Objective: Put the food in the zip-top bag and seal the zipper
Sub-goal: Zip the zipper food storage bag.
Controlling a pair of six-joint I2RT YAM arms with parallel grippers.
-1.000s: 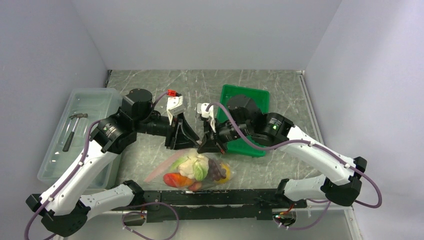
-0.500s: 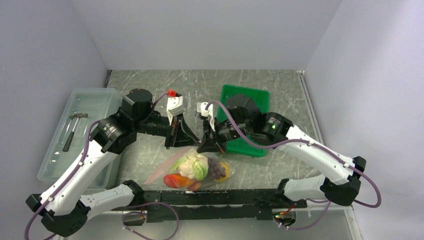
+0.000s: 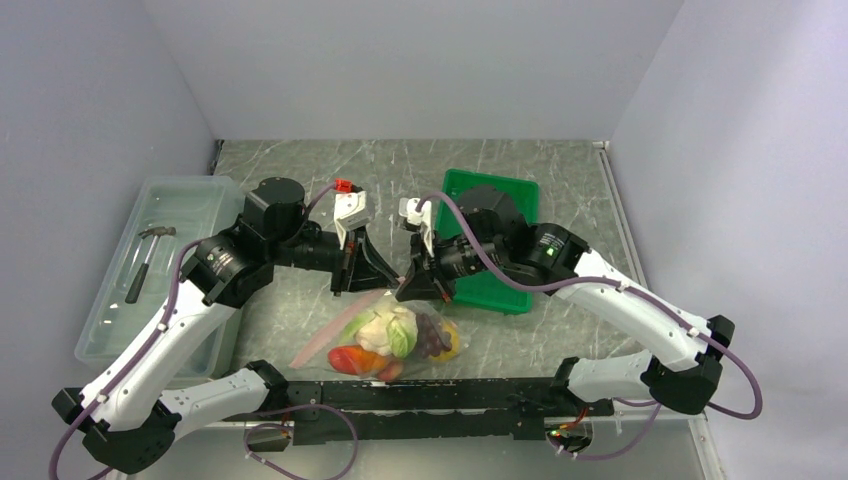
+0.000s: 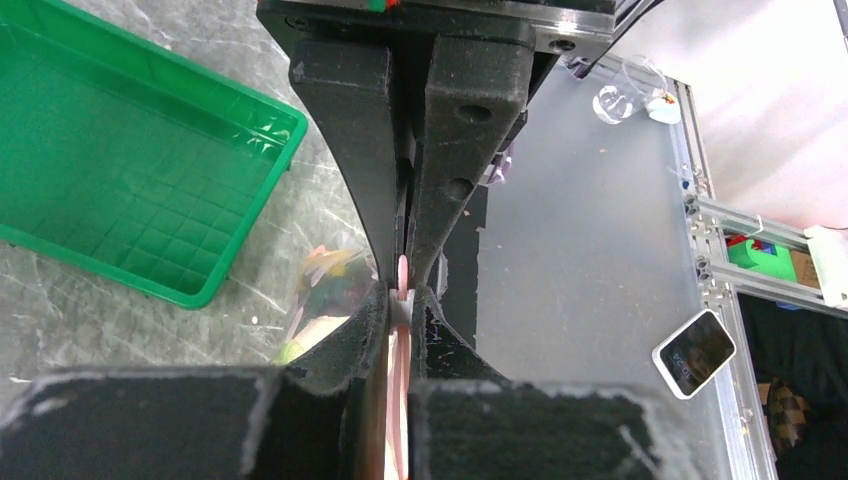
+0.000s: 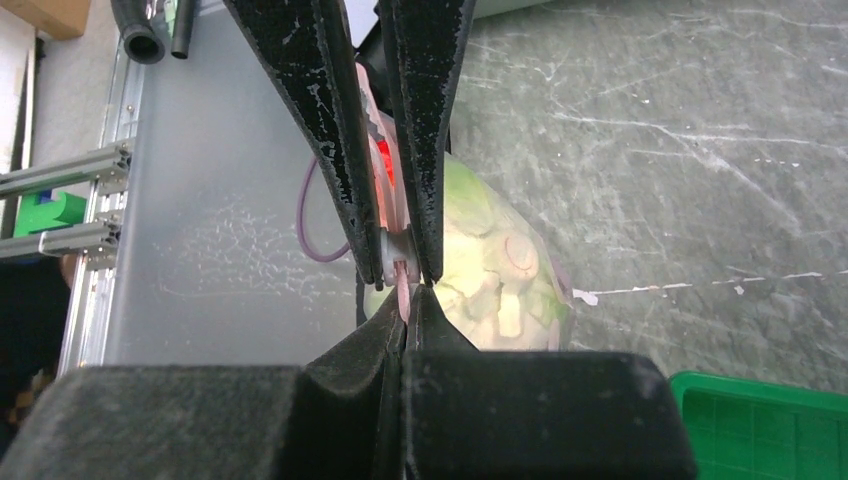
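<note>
The clear zip-top bag (image 3: pixel 385 340) lies near the front edge with the food inside: a pale leafy vegetable (image 3: pixel 385 328), a red piece (image 3: pixel 345 358), purple grapes (image 3: pixel 432 340) and an orange-yellow fruit (image 3: pixel 452 346). Its pink zipper (image 3: pixel 335 335) rises from the table to where both grippers meet. My left gripper (image 4: pixel 402 298) is shut on the zipper (image 4: pixel 403 268), with a small white piece pinched at its tips. Facing it tip to tip, my right gripper (image 5: pixel 407 292) is shut on the same zipper (image 5: pixel 400 285). The leafy vegetable (image 5: pixel 490 270) shows through the bag just beyond.
A green tray (image 3: pixel 455 185) sits under the right arm, also seen in the left wrist view (image 4: pixel 120 170). A translucent bin (image 3: pixel 180 200) at the left holds a hammer (image 3: pixel 150 255). The metal frame rail (image 3: pixel 420 395) borders the bag at the front.
My left gripper has closed from partly open onto the pink zipper. The right gripper stays shut on it and has shifted slightly to the right.
</note>
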